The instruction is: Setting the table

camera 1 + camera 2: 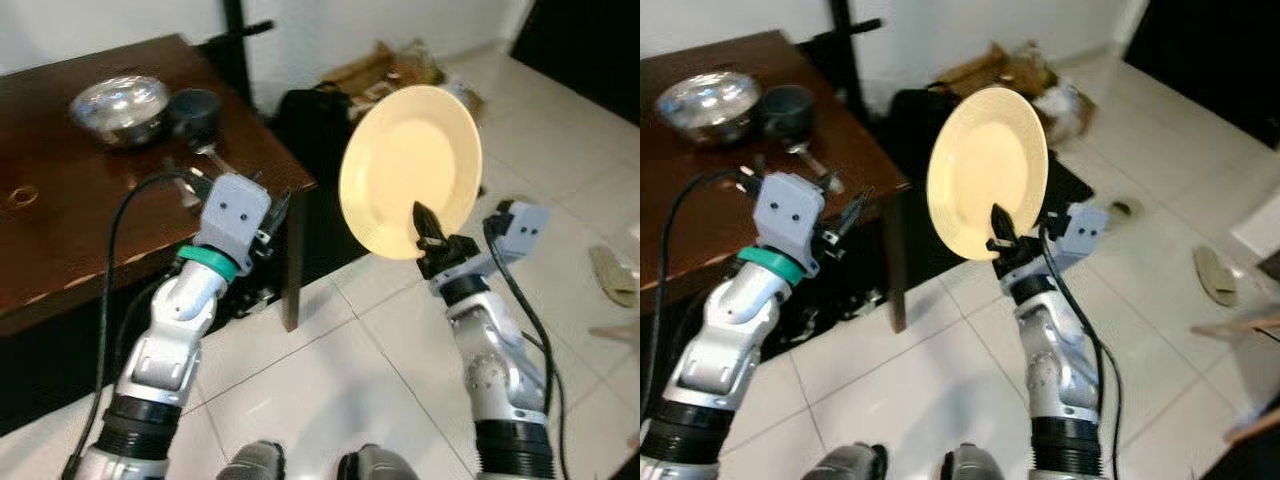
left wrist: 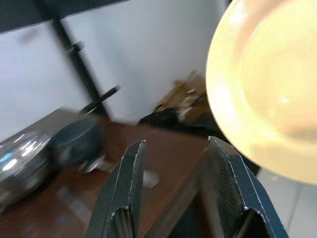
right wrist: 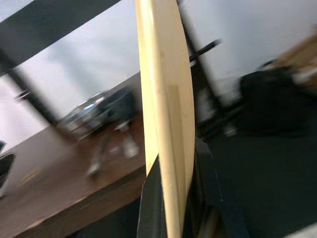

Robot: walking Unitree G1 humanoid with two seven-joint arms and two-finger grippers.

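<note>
We are in the carrying step: our right gripper is clamped on the lower rim of the yellow plate, which stands almost upright in the air over the tiled floor, just beyond the near right corner of the brown table. Our left gripper is wide apart and holds nothing, above the table's right edge. A steel bowl and a dark cup sit near the far edge. Next, we judge, the plate must be tilted flat and laid on the bare near part.
</note>
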